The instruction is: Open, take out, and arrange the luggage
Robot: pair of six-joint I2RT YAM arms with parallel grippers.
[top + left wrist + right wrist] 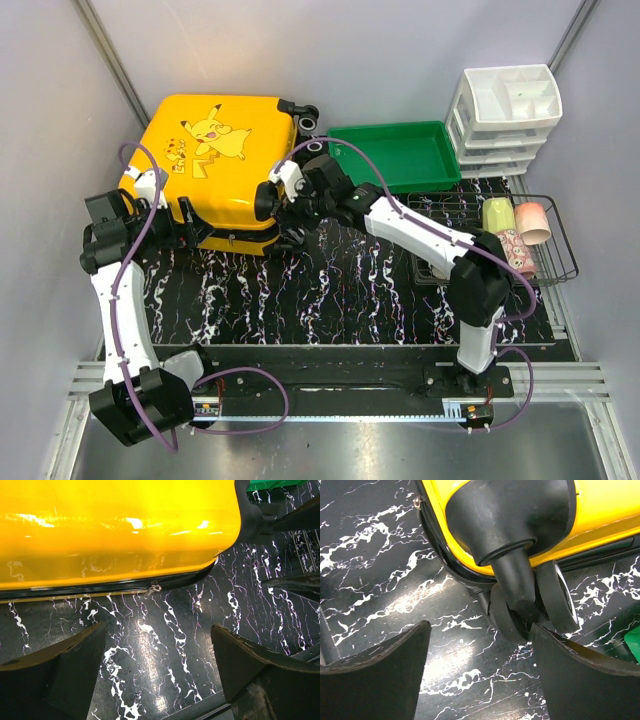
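The luggage (215,155), a bright yellow hard-shell suitcase with a Pikachu print, lies flat and closed at the back left of the table. My left gripper (182,218) is at its near left edge, open and empty. In the left wrist view the yellow shell (115,535) fills the top, with a small zipper pull (154,588) on the black seam just beyond my gripper (159,652). My right gripper (276,196) is at the suitcase's near right corner, open. In the right wrist view its right finger (585,680) sits close beside the black wheel (512,617).
A green plastic tray (395,155) stands right of the suitcase. A white drawer unit (505,120) is at the back right. A wire basket (560,235) at the right holds a green cup (497,213) and a pink cup (533,222). The black marbled mat (330,295) covers the table.
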